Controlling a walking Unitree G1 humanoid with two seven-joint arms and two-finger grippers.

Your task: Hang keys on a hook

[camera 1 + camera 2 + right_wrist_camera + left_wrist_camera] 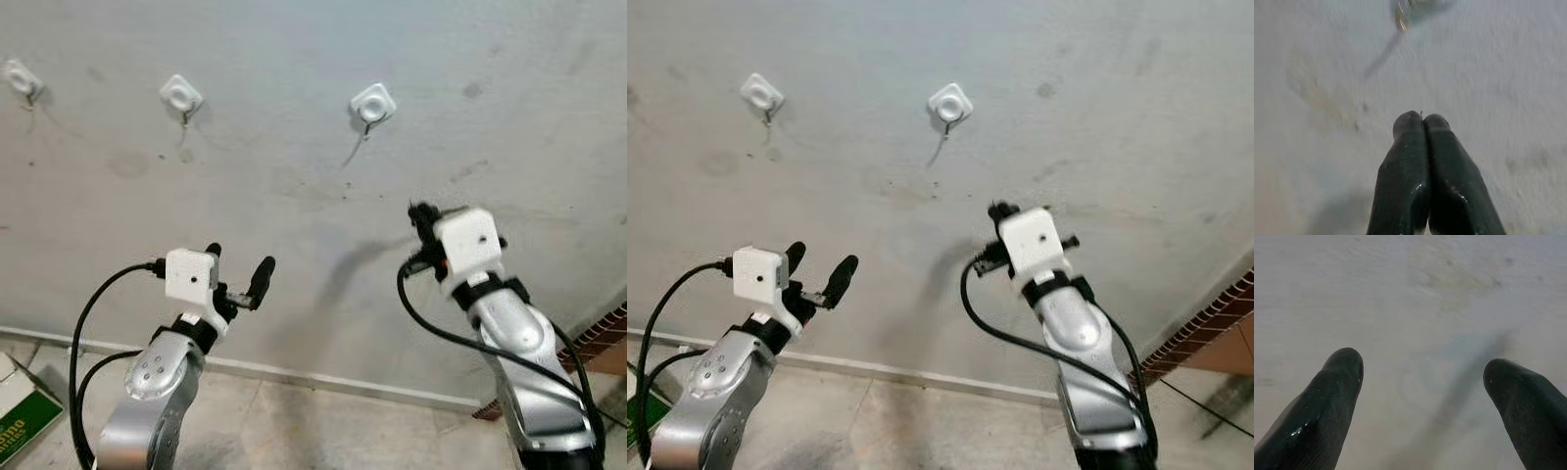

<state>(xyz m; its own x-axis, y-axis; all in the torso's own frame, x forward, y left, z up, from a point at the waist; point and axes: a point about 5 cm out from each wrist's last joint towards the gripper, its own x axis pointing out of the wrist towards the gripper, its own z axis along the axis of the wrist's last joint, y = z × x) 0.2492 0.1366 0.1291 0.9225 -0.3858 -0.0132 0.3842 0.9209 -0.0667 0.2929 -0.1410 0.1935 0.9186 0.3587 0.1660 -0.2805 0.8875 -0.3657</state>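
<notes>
Three white hooks sit in a row on the grey wall [509, 117]: one at the upper left edge [20, 78], one left of centre [181, 95], and one near the upper middle [373, 103]. The right hand [1422, 119] is raised below and to the right of the upper-middle hook, its fingers pressed together; a tiny sliver shows at the tips, too small to identify. The left hand [238, 271] sits lower left, fingers spread apart and holding nothing. No keys can be made out.
</notes>
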